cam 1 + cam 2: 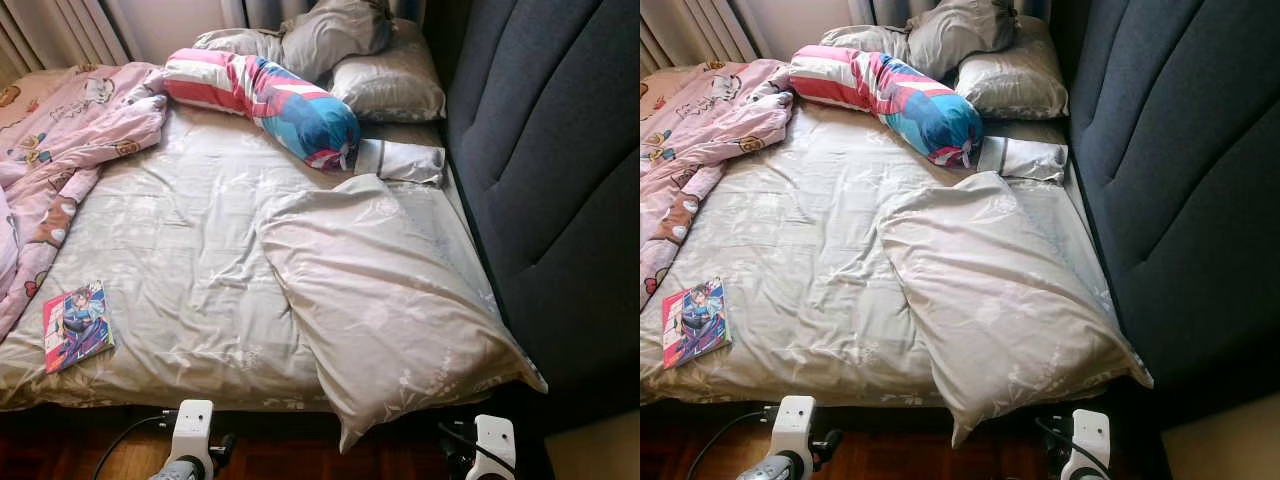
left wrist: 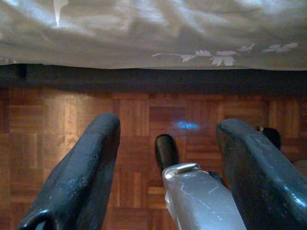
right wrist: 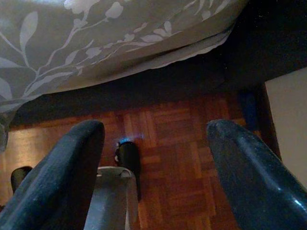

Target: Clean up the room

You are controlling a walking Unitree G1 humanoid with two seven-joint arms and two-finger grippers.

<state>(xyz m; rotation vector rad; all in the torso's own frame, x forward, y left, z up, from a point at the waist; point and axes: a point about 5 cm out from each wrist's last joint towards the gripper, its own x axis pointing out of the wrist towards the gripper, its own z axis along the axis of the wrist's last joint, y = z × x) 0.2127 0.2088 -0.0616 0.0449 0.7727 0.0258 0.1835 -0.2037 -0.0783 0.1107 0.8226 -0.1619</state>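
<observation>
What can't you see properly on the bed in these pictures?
- Book, head views: cover too small to read.
- Pink blanket: cut off by the left edge.
- Folded white cloth: partly hidden behind the striped bolster.
- Under the bed, wrist views: lost in shadow below the sheet.

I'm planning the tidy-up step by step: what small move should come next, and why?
Probably raise the right gripper toward the big pillow. It lies askew, its corner hanging off the bed edge just above that arm, while both grippers hang open over the floor. The left gripper could take the book later.
</observation>
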